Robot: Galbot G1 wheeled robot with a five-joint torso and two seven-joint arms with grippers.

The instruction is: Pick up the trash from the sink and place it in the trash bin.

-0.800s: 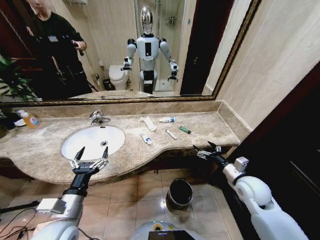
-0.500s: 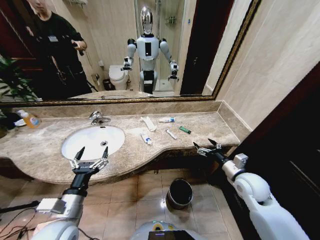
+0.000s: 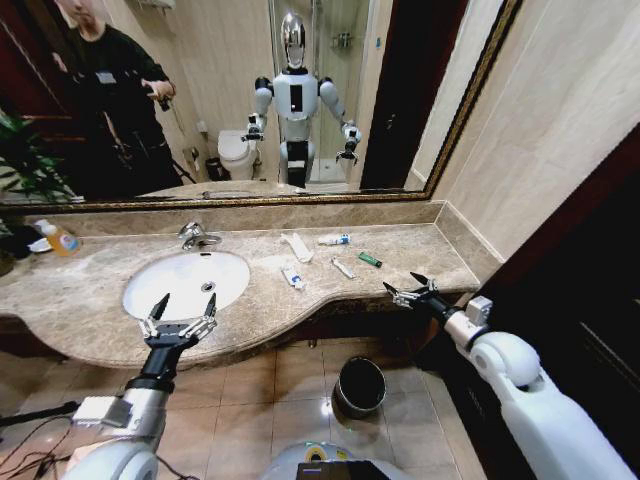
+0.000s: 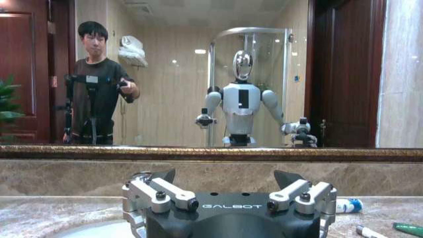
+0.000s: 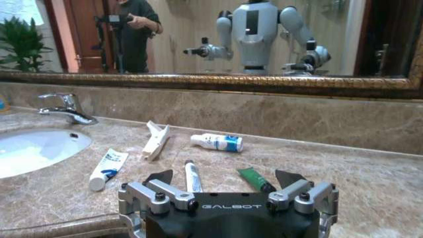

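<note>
"GALBOT" printed on right hand [image 5: 225,181], left hand [image 4: 225,179]; both open

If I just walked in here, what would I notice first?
Probably the big mirror behind the counter, showing the robot's own reflection. Next, the little tubes and packets scattered on the marble counter to the right of the white sink. The right tool hangs open at the counter's front edge, with the dark bin on the floor below.
</note>
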